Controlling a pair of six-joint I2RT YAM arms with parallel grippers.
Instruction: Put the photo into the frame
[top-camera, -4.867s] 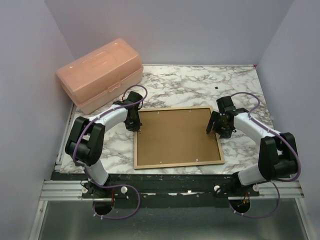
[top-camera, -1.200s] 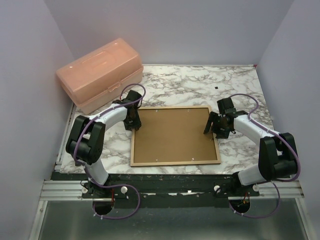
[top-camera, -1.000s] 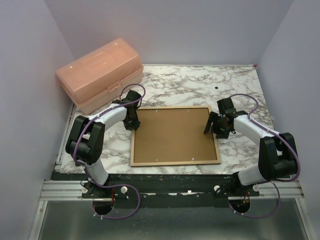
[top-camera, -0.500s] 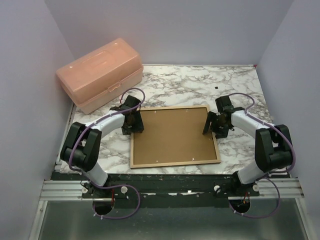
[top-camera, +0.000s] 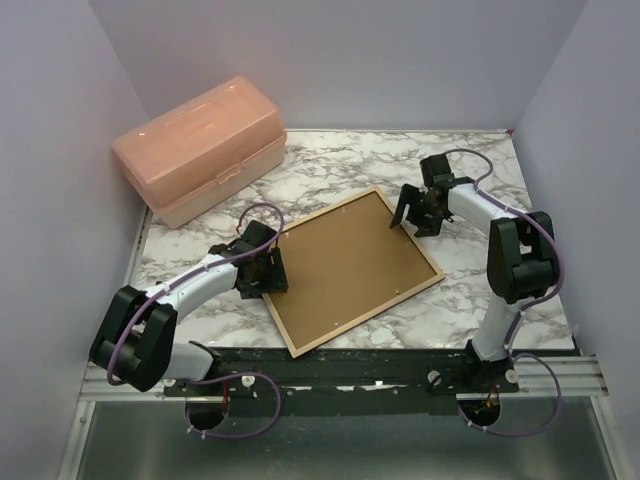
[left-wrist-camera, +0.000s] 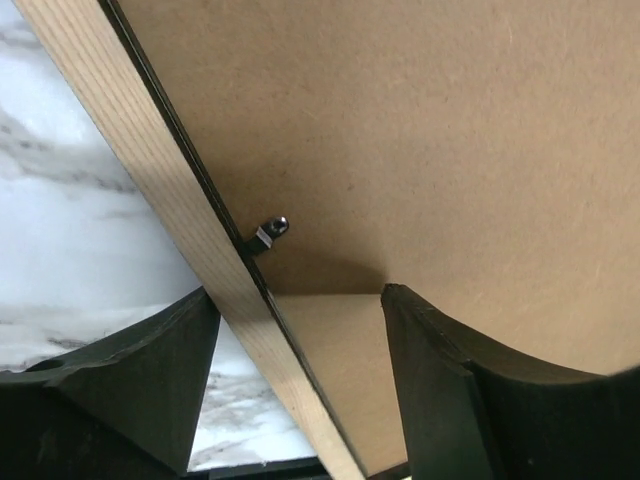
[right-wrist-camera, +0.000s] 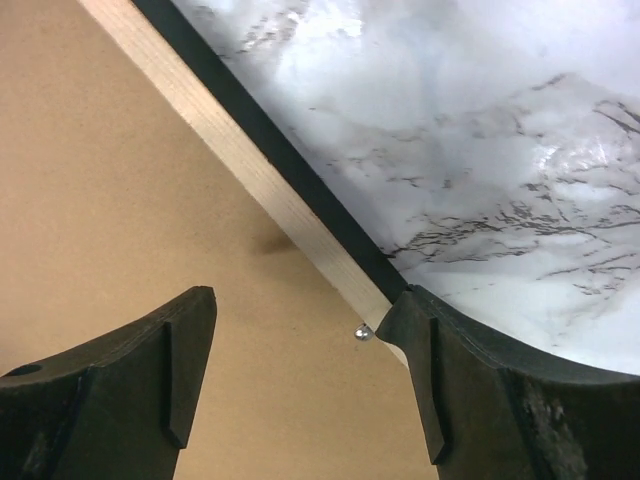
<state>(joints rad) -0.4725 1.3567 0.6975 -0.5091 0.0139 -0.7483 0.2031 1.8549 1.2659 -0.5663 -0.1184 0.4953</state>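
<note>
Frame (left-wrist-camera: 175, 190) back up, lengthwise near-left to far-right, left fingers (left-wrist-camera: 450, 400) spread, right fingers (right-wrist-camera: 480, 390) spread

Frame (top-camera: 370, 312) on table (top-camera: 350, 160) — box (top-camera: 200, 145) behind-left

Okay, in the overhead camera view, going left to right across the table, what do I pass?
pink storage box → left gripper → frame, lying back side up → right gripper

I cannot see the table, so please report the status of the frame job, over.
Left gripper and right gripper: jaws open, each astride a frame edge. Frame face down, backing board in. Photo not visible.
</note>
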